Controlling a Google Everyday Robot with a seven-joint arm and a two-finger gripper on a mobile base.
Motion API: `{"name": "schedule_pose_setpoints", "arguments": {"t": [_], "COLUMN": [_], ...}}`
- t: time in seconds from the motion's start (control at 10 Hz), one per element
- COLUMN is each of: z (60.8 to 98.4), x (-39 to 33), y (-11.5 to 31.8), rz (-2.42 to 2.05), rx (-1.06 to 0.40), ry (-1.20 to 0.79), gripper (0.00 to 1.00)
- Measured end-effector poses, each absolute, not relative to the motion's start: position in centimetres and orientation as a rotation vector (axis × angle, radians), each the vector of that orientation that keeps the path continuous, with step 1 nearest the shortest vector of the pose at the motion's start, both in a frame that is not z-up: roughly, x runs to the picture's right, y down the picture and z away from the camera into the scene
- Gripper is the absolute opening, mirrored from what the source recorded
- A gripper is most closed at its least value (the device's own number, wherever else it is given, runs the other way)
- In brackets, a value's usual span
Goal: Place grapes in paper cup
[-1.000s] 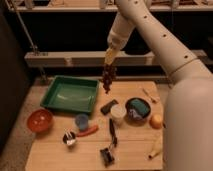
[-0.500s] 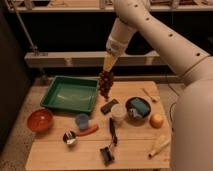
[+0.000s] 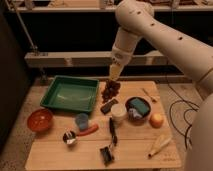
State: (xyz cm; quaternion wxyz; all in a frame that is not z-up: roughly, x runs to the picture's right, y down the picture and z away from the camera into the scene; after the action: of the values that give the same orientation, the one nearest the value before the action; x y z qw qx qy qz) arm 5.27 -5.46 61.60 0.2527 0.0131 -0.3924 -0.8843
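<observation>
Above the rear middle of the pale wooden table (image 3: 55, 152), the gripper (image 3: 114, 78) is hanging from a smooth, cream-white arm (image 3: 150, 25) that is reaching down from the upper right. Its fingers are clenching the top of the grapes (image 3: 111, 92), a bumpy, dark reddish-brown cluster that is dangling just beside the right rim of the green tray (image 3: 70, 93). Whether the lowest berries are touching the wood, I cannot tell.

The paper cup (image 3: 118, 114) is standing upright in front of the bunch, near it yet apart. It is a plain white cylinder showing a pale mouth. A flat black block (image 3: 109, 106) is lying at a slant between the grapes and the cup.

The tray is a shallow glossy rectangle with sloping walls, sitting at the back left. A round orange bowl (image 3: 40, 120) is resting near the table's left edge, in front of the tray's left corner. A small light-blue cup (image 3: 82, 120) is standing left of the paper cup, and a tapering orange carrot (image 3: 89, 130) is lying just beside its base.

Right of the paper cup, a dark round bowl (image 3: 131, 101) is holding a bluish-green block (image 3: 139, 106). A smooth orange ball-shaped fruit (image 3: 157, 120) is sitting just beside that bowl. A long pale item (image 3: 160, 145) is lying near the front right corner. Its material I cannot make out.
</observation>
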Motion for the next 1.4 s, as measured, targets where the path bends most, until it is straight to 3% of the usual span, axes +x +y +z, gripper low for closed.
{"name": "schedule_pose_setpoints", "arguments": {"t": [0.5,1.4], "z": [62.0,63.5], "x": [6.5,7.5], "y": [-4.7,-2.7], "rz": [-2.395,-2.375], "rx": [-0.048,-0.013], "ry": [-1.049,-1.023], "gripper": [0.00,0.00]}}
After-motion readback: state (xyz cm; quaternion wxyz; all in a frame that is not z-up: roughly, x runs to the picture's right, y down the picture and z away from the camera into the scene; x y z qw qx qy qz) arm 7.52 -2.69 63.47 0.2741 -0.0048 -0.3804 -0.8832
